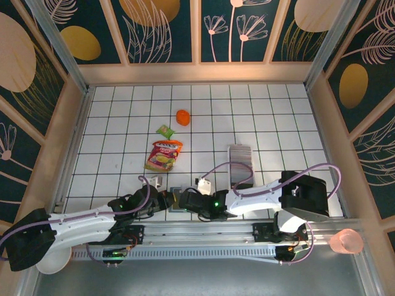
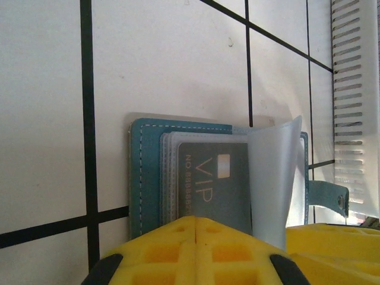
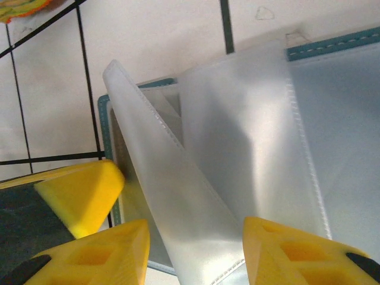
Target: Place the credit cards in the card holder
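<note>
The teal card holder (image 1: 178, 201) lies open on the tiles at the near edge, between both grippers. In the left wrist view a grey VIP credit card (image 2: 217, 184) lies flat in the card holder (image 2: 145, 178), under a raised clear sleeve (image 2: 273, 178). My left gripper (image 2: 196, 218) is shut, its tips pressed against the card's near edge. My right gripper (image 3: 196, 255) is open, with a lifted clear sleeve (image 3: 178, 178) standing between its fingers. The left gripper's yellow finger (image 3: 80, 193) shows beside it. More credit cards (image 1: 241, 159) stand in the white tray.
The white slotted tray (image 2: 350, 89) lies just right of the holder. A red-yellow snack pouch (image 1: 163, 155), a green packet (image 1: 165, 131) and an orange item (image 1: 183, 117) lie farther back. A pink cup (image 1: 347, 242) and a white bowl (image 1: 52, 262) sit beyond the near rail.
</note>
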`<act>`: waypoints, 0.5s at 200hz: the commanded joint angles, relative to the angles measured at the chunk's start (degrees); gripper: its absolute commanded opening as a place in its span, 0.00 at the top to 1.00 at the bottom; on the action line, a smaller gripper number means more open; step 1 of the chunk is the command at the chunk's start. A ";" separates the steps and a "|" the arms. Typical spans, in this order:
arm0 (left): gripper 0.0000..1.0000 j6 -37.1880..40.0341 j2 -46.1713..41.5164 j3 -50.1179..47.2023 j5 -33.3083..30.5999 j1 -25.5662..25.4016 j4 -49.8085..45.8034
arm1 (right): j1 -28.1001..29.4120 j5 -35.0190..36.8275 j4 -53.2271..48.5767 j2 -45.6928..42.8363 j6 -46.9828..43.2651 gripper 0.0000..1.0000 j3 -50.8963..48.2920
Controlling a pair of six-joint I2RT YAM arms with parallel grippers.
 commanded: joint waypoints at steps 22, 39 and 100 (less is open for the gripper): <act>1.00 -0.89 -0.94 -0.63 -0.32 -0.07 -3.04 | -0.27 1.64 5.44 -0.15 -1.94 0.55 -0.48; 1.00 -1.02 -1.15 -0.48 -0.41 -0.02 -3.12 | -0.18 1.75 6.94 -0.32 -2.50 0.55 -0.59; 1.00 -1.26 -5.60 1.33 -3.61 -0.08 -8.18 | -0.30 1.39 11.65 -0.41 -3.19 0.55 -2.16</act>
